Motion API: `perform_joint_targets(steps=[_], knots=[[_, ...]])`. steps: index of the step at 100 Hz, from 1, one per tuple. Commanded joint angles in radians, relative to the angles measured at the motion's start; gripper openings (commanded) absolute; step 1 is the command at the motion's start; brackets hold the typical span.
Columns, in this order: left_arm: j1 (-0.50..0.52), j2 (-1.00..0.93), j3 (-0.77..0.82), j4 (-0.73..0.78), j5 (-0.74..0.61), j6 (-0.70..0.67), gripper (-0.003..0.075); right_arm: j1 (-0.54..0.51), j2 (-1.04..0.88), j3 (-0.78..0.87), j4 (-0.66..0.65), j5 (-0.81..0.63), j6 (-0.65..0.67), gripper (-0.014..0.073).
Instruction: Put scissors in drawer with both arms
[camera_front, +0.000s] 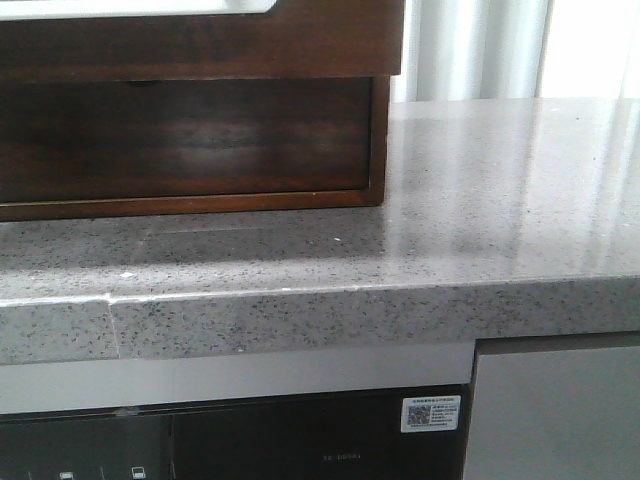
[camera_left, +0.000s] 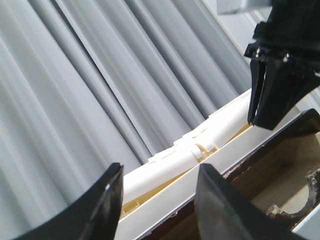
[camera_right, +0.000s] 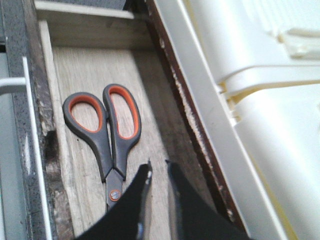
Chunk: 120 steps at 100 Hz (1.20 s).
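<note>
The scissors (camera_right: 112, 132), grey with orange-lined loops, lie flat on the pale wood floor of the drawer (camera_right: 150, 75). My right gripper (camera_right: 158, 164) hovers just above and beside their pivot, its fingers a narrow gap apart with only wood showing between them. In the left wrist view my left gripper (camera_left: 159, 172) stands wide open and empty above the drawer's white rim strip (camera_left: 220, 160), and the right gripper (camera_left: 260, 120) hangs over the drawer further along. The front view shows only the drawer's dark brown front (camera_front: 200, 45), jutting out above the cabinet; neither gripper appears there.
The brown cabinet (camera_front: 190, 140) stands on a grey speckled countertop (camera_front: 480, 200). Below the counter edge is a dark appliance panel with a QR sticker (camera_front: 433, 412). Grey curtains (camera_left: 100, 75) and a white plastic piece (camera_right: 260, 75) lie behind the drawer.
</note>
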Motion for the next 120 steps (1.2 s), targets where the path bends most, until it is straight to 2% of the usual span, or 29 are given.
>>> perform_joint_targets(steps=[1, 16, 26, 41, 59, 97, 120], knots=[[-0.002, -0.026, -0.03, -0.031, -0.013, -0.013, 0.0258, 0.001, -0.086, -0.027, 0.01, -0.064, 0.025, -0.0074], [-0.002, -0.114, -0.03, -0.033, 0.01, -0.013, 0.0088, 0.001, -0.15, -0.027, 0.01, -0.057, 0.1, -0.0064], [-0.002, -0.165, -0.03, -0.038, 0.076, -0.05, -0.0018, 0.001, -0.188, -0.025, 0.01, -0.055, 0.137, -0.0064], [-0.002, -0.229, -0.03, -0.038, 0.195, -0.155, -0.0019, 0.001, -0.243, 0.011, 0.01, -0.062, 0.153, -0.0064], [-0.002, -0.27, -0.03, -0.065, 0.269, -0.223, -0.002, 0.001, -0.344, 0.151, 0.01, -0.121, 0.155, -0.0064], [-0.002, -0.282, 0.031, -0.17, 0.26, -0.225, -0.0019, 0.001, -0.695, 0.664, 0.014, -0.501, 0.156, -0.0064], [-0.002, -0.282, 0.148, -0.281, 0.185, -0.225, -0.0019, 0.001, -0.913, 0.926, 0.014, -0.581, 0.156, -0.0064]])
